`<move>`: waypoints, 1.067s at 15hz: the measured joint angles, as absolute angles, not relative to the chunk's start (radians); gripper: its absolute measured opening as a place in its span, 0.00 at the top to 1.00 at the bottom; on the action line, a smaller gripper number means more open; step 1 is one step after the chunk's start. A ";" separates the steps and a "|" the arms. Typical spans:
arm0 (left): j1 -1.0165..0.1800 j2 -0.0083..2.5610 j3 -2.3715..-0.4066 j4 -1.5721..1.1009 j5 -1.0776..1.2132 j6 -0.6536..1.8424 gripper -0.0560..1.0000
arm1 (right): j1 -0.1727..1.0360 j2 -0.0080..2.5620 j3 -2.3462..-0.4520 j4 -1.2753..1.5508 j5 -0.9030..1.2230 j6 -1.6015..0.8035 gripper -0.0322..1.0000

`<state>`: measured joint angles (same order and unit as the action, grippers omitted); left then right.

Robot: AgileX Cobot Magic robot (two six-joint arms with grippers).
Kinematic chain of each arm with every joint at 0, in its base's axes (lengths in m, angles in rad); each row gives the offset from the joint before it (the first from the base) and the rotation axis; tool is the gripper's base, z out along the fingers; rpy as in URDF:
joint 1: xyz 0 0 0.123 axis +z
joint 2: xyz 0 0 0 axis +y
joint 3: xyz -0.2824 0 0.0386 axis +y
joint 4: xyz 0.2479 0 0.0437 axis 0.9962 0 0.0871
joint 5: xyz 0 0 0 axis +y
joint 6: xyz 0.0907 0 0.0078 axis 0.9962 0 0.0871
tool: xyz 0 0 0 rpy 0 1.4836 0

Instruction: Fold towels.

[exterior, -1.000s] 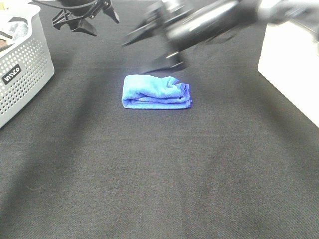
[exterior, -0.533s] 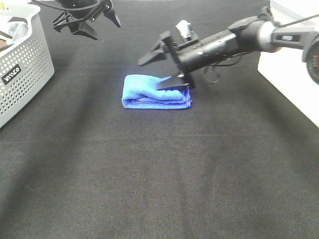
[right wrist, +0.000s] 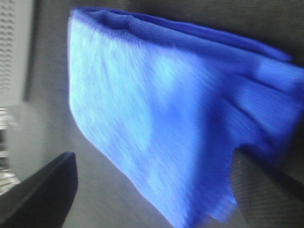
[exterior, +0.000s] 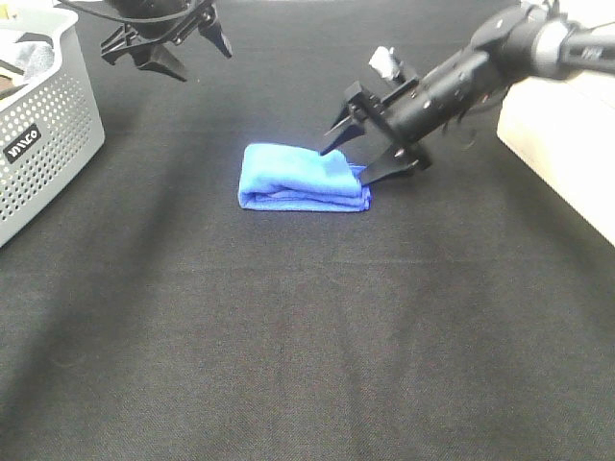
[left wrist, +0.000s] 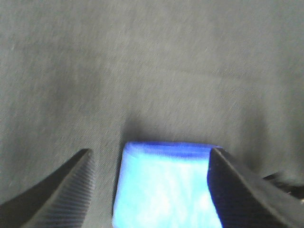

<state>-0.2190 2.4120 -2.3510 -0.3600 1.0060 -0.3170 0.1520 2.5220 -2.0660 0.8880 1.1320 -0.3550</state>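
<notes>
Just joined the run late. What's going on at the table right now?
Towel folding on a black cloth table. The blue microfibre towel lies folded into a compact stack. The right gripper is at the towel's right end, jaws open and straddling that end, gripping nothing. The left gripper hangs open at the back, away from the towel, beside the grey perforated basket.

A black cloth-covered table (exterior: 288,336) bears a folded blue towel (exterior: 298,178) and, seemingly, a grey basket (exterior: 43,144)
</notes>
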 joint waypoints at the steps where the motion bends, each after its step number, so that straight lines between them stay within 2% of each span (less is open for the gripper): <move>1: -0.219 2.412 -2.351 -0.359 1.017 -0.317 0.34 | 0.152 2.482 -2.066 0.830 1.121 -0.333 0.17; 7: -0.219 2.385 -2.351 -0.323 1.148 -0.244 0.34 | 0.151 2.290 -2.066 0.595 1.163 -0.212 0.17; 13: -0.219 2.210 -2.323 -0.213 1.214 -0.175 0.34 | 0.151 2.086 -2.053 0.492 1.213 -0.100 0.17; 16: -0.222 1.998 -2.157 -0.124 1.214 -0.125 0.34 | 0.151 1.918 -1.940 0.435 1.217 -0.095 0.17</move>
